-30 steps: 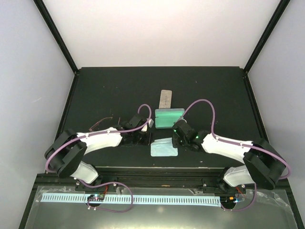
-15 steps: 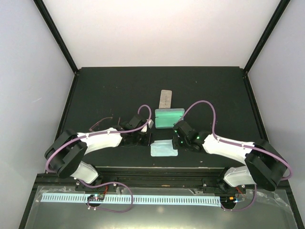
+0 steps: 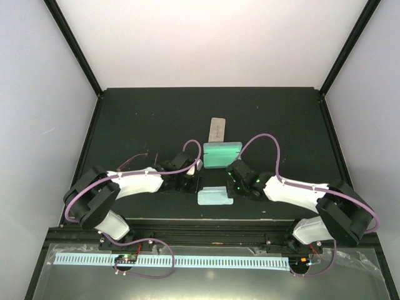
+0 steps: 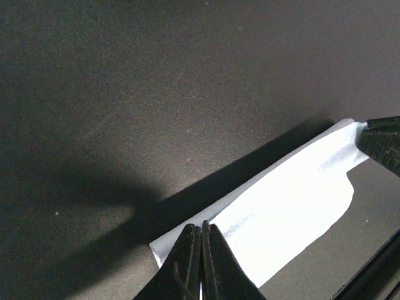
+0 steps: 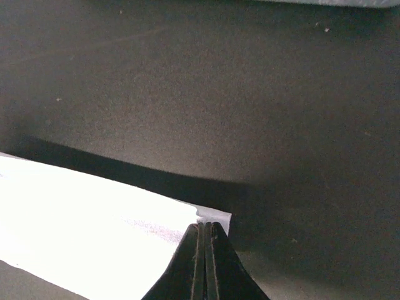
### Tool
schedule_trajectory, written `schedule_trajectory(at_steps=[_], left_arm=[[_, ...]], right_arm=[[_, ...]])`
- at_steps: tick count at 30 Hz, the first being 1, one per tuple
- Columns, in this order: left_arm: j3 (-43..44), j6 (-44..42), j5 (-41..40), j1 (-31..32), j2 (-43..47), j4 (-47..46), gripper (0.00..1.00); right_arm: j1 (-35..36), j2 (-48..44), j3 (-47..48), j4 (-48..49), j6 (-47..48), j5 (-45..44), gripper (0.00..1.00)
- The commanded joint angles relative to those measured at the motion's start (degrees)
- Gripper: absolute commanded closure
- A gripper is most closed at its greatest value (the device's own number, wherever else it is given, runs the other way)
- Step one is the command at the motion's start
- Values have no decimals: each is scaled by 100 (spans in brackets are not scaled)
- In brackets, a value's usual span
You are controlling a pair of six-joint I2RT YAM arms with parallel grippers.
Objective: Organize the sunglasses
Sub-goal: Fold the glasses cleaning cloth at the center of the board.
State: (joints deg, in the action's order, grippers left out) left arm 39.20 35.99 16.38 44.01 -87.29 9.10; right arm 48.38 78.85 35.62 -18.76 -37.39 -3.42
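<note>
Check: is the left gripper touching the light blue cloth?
Touching. The left wrist view shows the left gripper shut on the near corner of the light blue cloth, with no gap.

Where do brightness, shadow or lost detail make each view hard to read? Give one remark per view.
Top external: the black table swallows detail, so the thin reddish sunglasses barely show. Left wrist: the light blue cloth looks washed out near the left gripper and throws a hard dark shadow. Right wrist: the cloth is blown to white; the right gripper is a featureless silhouette.
</note>
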Motion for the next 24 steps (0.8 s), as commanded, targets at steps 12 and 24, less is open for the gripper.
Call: schedule_trajectory(at_steps=[12, 24], left_arm=[[-64, 72, 93, 46, -113, -166, 98], [-602, 181, 389, 46, 384, -399, 79]], right_arm=[[-27, -36, -286, 143, -4, 412, 95], [-22, -979, -686, -105, 32, 743, 79]])
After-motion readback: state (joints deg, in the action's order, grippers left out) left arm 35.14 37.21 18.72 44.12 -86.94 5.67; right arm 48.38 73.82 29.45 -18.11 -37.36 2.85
